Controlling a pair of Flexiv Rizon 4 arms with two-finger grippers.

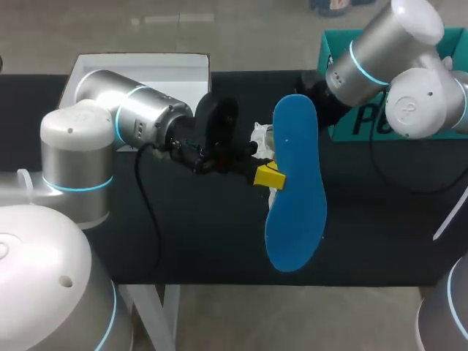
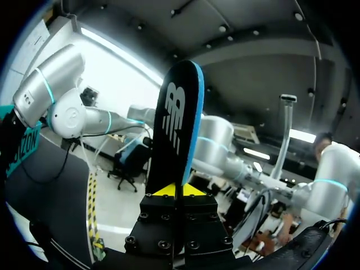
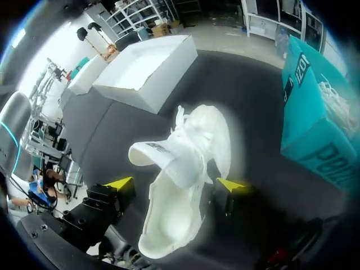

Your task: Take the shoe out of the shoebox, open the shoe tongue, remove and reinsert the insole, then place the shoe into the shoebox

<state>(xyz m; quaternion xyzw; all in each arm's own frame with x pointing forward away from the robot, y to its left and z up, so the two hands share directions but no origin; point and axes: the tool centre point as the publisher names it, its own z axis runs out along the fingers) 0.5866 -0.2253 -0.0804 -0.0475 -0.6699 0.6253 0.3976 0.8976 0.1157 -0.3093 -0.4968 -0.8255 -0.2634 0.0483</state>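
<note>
My left gripper (image 1: 269, 176) is shut on a blue insole (image 1: 295, 191) and holds it in the air over the table's middle. In the left wrist view the insole (image 2: 175, 126) stands upright between the yellow tips of that gripper (image 2: 179, 190), its black top side facing the camera. The white shoe (image 3: 183, 174) lies on the black table with its tongue pulled up, between the wide-apart fingers of my right gripper (image 3: 175, 184), which stands open above it. In the head view the insole hides most of the shoe (image 1: 260, 136) and the fingers of my right arm (image 1: 380, 51).
A teal shoebox (image 1: 344, 51) stands at the back right, close beside the shoe (image 3: 315, 112). A white box part (image 1: 139, 73) lies at the back left (image 3: 140, 73). The black tabletop (image 1: 190, 241) ends at a front edge near the insole's lower end.
</note>
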